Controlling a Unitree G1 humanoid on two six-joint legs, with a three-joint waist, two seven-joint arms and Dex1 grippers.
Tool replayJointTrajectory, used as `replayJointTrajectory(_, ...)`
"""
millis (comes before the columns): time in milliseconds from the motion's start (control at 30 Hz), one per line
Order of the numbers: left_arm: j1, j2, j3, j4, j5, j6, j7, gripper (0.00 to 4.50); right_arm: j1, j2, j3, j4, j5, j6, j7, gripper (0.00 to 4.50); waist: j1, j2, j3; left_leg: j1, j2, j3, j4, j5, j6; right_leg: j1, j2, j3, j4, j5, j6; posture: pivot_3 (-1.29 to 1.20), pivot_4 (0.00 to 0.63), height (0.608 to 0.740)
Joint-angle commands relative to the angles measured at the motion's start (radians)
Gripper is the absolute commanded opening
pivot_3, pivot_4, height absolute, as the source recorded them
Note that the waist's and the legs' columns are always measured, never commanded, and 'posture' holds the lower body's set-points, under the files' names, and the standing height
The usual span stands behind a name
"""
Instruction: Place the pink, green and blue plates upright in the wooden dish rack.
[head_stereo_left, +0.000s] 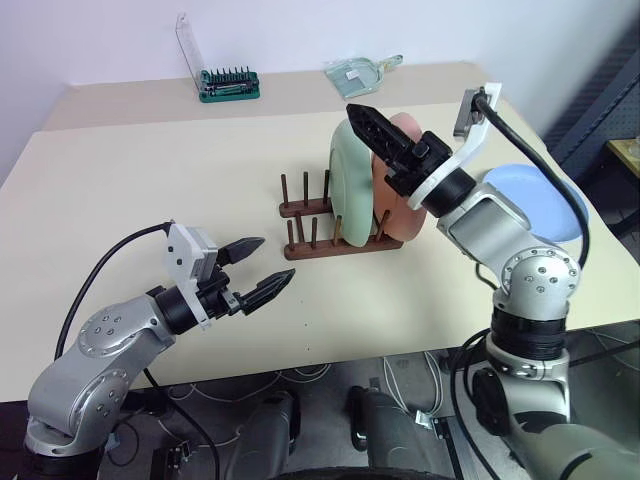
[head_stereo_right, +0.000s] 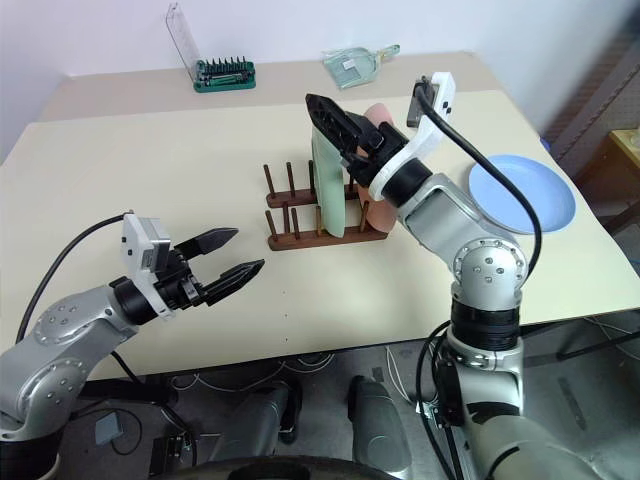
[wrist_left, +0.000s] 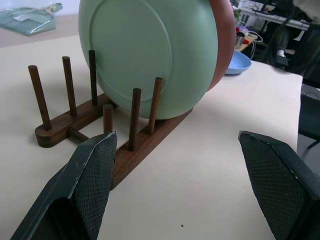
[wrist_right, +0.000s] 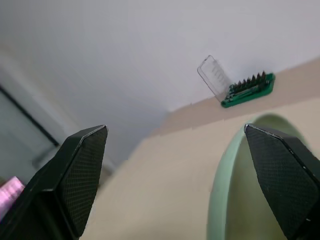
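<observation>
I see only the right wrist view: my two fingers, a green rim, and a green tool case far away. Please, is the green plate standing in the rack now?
Observer: Yes. The green plate stands upright between the pegs of the wooden dish rack.
Operator: And the pink plate, where is it?
Observer: The pink plate stands upright in the same rack, right behind the green one, on the side of the right arm.
Operator: Which plate remains?
Observer: The blue plate lies flat on the table, beside the right arm, not in the rack.
Operator: Is my left gripper busy?
Observer: No. The left gripper is open and holds nothing, on the near side of the rack.
</observation>
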Motion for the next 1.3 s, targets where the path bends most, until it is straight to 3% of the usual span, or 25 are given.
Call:
replayJointTrajectory(33,-0.002,-0.004,-0.004,-0.021,0.001,-0.020,0.001,4.01,-0.040,-0.105,0.018,-0.090,-0.086,0.000,0.156,4.46,0.000,0.000,0.000,0.000,0.000,0.000,0.000,0.000,0.000,0.000,0.000,0.000,0.000,0.000,0.000,0.00,0.150,0.740)
replayJointTrajectory(167,-0.007,-0.004,-0.008,-0.015,0.006,-0.024,-0.006,4.01,-0.044,-0.319,-0.003,-0.093,-0.283,-0.097,0.392,4.46,0.005,0.000,0.000,-0.002,0.000,0.000,0.001,-0.001,0.001,0.000,-0.001,-0.001,-0.002,-0.001,0.001,0.00,0.150,0.740)
replayJointTrajectory(300,-0.018,0.004,-0.022,-0.011,0.010,-0.022,-0.027,4.01,0.009,-0.551,-0.092,0.137,-0.515,-0.256,0.565,4.46,0.016,0.000,0.000,-0.003,0.000,0.001,0.003,-0.002,0.003,0.001,-0.001,-0.001,-0.004,-0.001,0.002,0.00,0.150,0.740)
replayJointTrajectory(400,-0.028,0.005,-0.037,-0.007,0.013,-0.022,-0.041,4.01,0.053,-0.642,-0.135,0.318,-0.624,-0.339,0.637,4.46,0.024,-0.001,0.000,-0.004,0.000,0.003,0.004,-0.003,0.004,0.001,-0.003,-0.001,-0.005,-0.001,0.001,0.00,0.150,0.740)
replayJointTrajectory(500,-0.053,-0.003,-0.069,0.006,0.016,-0.023,-0.053,4.01,0.199,-0.729,-0.111,0.464,-0.789,-0.453,0.720,4.46,0.028,-0.001,0.000,-0.004,0.000,0.003,0.003,-0.003,0.005,0.001,-0.003,-0.002,-0.006,-0.001,0.002,0.00,0.150,0.740)
replayJointTrajectory(700,-0.099,-0.013,-0.116,0.027,0.017,-0.019,-0.070,4.01,0.313,-0.705,0.037,0.598,-1.047,-0.581,0.704,4.46,0.014,0.003,0.000,-0.004,0.000,0.008,0.004,-0.004,0.006,0.000,-0.003,0.000,-0.003,-0.001,0.002,0.00,0.150,0.740)
replayJointTrajectory(967,-0.098,-0.012,-0.118,0.026,0.029,-0.024,-0.070,4.01,0.195,-0.581,0.162,0.911,-1.264,-0.681,0.598,4.46,0.002,0.004,0.000,0.001,0.001,0.009,0.007,-0.004,0.006,0.004,-0.002,0.000,-0.001,-0.001,0.002,0.00,0.150,0.740)
replayJointTrajectory(1100,-0.092,-0.013,-0.115,0.019,0.032,-0.023,-0.065,4.01,0.145,-0.552,0.170,1.013,-1.306,-0.735,0.588,3.14,0.004,0.003,0.000,0.001,0.001,0.009,0.009,-0.004,0.007,0.005,-0.002,0.000,-0.001,0.000,0.003,0.00,0.150,0.740)
replayJointTrajectory(1300,-0.062,-0.014,-0.097,-0.004,0.028,-0.022,-0.047,4.01,0.122,-0.528,0.159,1.017,-1.328,-0.761,0.587,0.09,0.003,0.004,0.000,0.001,0.001,0.009,0.010,-0.005,0.007,0.006,-0.002,0.000,-0.001,0.000,0.004,0.00,0.150,0.740)
